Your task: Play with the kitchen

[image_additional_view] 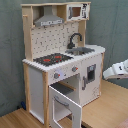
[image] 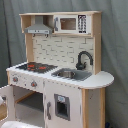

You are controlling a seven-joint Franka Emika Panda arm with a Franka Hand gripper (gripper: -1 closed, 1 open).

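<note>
The kitchen (image: pixel 65 95) is a toy of pale wood and white panels, seen in both exterior views, with its front (image_additional_view: pixel 37 85) turned slightly in the second exterior view. Its black-red stovetop (image_additional_view: pixel 52 59) lies beside the grey sink (image_additional_view: pixel 82 50) and black faucet (image_additional_view: pixel 75 39). The oven door (image_additional_view: pixel 65 102) hangs open, swung out sideways. My white gripper (image_additional_view: pixel 116 71) enters at the second exterior view's right edge, level with the lower cupboard and apart from the kitchen. It is out of sight in the first exterior view.
A grey hood (image: pixel 39 27) and a toy microwave (image: pixel 67 23) sit on the top shelf. The kitchen stands on a wooden table (image_additional_view: pixel 107 107). A grey curtain (image_additional_view: pixel 12 50) hangs behind it.
</note>
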